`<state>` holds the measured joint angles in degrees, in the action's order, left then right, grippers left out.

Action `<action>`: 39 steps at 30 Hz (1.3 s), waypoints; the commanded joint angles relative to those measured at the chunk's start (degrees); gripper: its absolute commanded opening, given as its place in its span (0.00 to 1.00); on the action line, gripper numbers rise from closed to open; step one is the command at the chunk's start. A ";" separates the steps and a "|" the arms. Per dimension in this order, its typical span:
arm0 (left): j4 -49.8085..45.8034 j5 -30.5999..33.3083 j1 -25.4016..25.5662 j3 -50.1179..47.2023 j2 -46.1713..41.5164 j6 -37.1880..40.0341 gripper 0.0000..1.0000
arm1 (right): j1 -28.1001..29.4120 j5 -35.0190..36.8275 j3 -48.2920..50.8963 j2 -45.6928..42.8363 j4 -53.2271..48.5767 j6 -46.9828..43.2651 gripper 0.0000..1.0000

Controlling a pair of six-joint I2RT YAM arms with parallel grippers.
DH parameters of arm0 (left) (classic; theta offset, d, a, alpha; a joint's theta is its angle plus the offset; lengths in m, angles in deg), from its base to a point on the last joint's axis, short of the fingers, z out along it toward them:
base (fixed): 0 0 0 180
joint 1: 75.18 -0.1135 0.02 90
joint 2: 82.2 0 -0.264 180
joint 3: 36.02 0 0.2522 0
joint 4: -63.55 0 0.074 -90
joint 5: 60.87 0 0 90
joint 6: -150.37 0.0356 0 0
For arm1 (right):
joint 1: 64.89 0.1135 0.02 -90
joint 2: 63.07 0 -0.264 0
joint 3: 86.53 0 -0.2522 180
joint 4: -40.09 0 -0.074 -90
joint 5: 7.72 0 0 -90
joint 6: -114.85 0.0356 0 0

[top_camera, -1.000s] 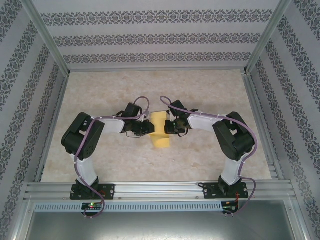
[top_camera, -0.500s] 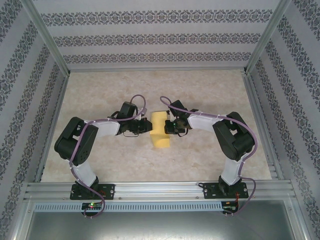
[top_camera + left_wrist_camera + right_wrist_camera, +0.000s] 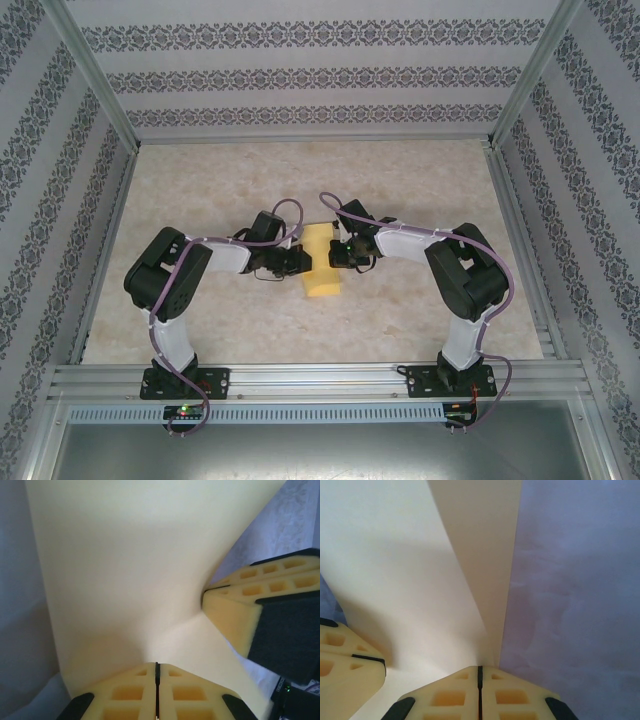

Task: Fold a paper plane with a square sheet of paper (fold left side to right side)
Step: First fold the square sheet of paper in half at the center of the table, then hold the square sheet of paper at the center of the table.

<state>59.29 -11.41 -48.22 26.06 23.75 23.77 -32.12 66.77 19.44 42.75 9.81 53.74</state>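
- Marbled table surface (image 3: 200,190): a pale field across the middle of the overhead frame. The work sits at its centre, judged so that both arms reach the paper equally.
- Square sheet of paper (image 3: 321,268): at the centre of the overhead frame, between the two grippers, showing as a narrow upright yellow strip. In the wrist views it rises off the table and curves, with one layer standing over another. It is judged to be already folded, with the left side brought over to the right.
- Left gripper (image 3: 297,260): at the strip's left edge. In its own wrist view the foam pads meet in a thin seam at bottom centre, and paper issues straight from that seam, so it is closed on the sheet. It is judged to pinch the folded edge to crease it.
- Right gripper (image 3: 336,252): at the strip's right edge. Its pads are likewise pressed together, with a fold line running down into the seam, so it is clamped on the sheet. It is judged to act as the anchor.
- Not verifiable:
  - The wrist frames cut off the sheet's corners, so edge alignment cannot be checked.
  - In the overhead view the gripper bodies cover both contact points.
  - Whether the strip's lower end rests on the table cannot be told.
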 commanded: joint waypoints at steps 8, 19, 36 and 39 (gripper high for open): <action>-2.76 -1.82 1.50 -4.23 -4.27 5.01 0.09 | 0.35 1.79 0.52 3.25 -5.82 -0.77 0.07; -1.49 -2.64 3.54 -8.29 -9.56 3.90 0.10 | 0.36 1.79 0.49 3.21 -5.96 -0.92 0.07; -3.01 -1.80 0.10 2.13 -4.32 3.10 0.10 | 0.62 1.55 0.15 3.30 -5.96 -1.13 0.07; -3.64 -1.39 0.21 3.07 -2.27 4.01 0.10 | 0.71 1.54 0.07 3.42 -6.00 -1.11 0.07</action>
<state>56.21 -12.68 -47.91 27.43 19.86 25.93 -32.09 66.73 18.67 43.16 8.90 53.34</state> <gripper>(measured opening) 0.104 0.071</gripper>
